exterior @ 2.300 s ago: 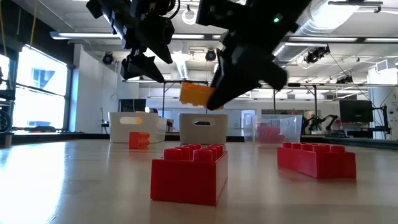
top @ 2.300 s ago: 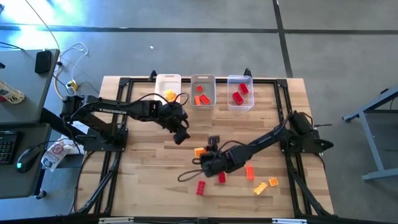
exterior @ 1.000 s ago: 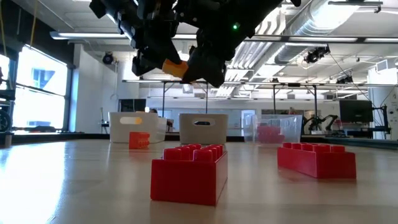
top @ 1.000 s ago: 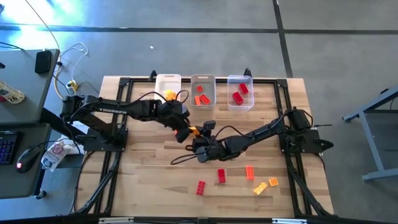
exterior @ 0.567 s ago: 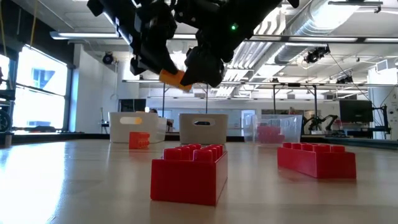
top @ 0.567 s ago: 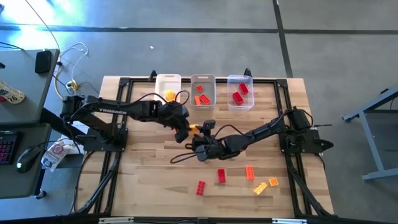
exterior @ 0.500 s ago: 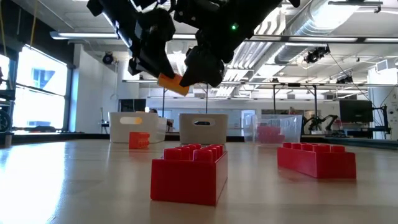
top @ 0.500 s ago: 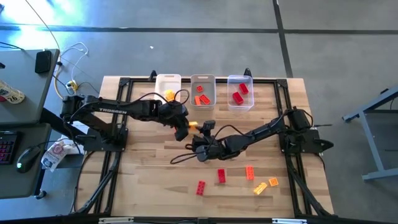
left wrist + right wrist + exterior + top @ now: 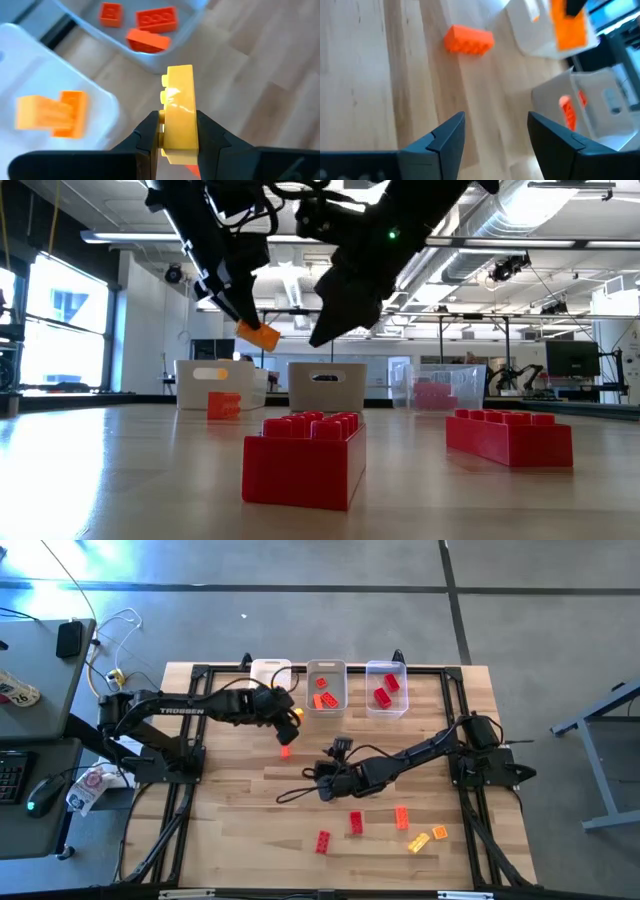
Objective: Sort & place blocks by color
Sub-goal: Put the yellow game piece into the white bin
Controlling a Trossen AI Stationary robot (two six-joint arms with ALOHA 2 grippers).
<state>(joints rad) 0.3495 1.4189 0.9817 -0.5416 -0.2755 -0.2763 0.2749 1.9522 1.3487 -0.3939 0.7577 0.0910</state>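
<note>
Clearly a light, rigid thing to carry: yellow-orange block, hard moulded plastic, smooth on the flat faces and so somewhat slippery, not fragile. Best taken across the two long flat sides, studs clear of the pads, though pinched now by the left gripper, closed on it with one finger on the studded top and one on the underside. Held in the air just beside the white bin and grey bin, near the far edge of the table; two yellow-orange pieces already lying in the white one, orange-red ones in the grey, red ones in the clear bin. Right gripper half open and empty, low over the middle of the table. Compared with half a second back: block gone from between both grippers to the left one alone, right fingers let go and drawn apart, left arm swung away toward the white bin. Compared with two seconds back: same block then in the right gripper alone, low over the table. One orange-red block lying on the wood beneath, more red, orange-red and yellow-orange ones scattered toward the near right, all unmoved.
</note>
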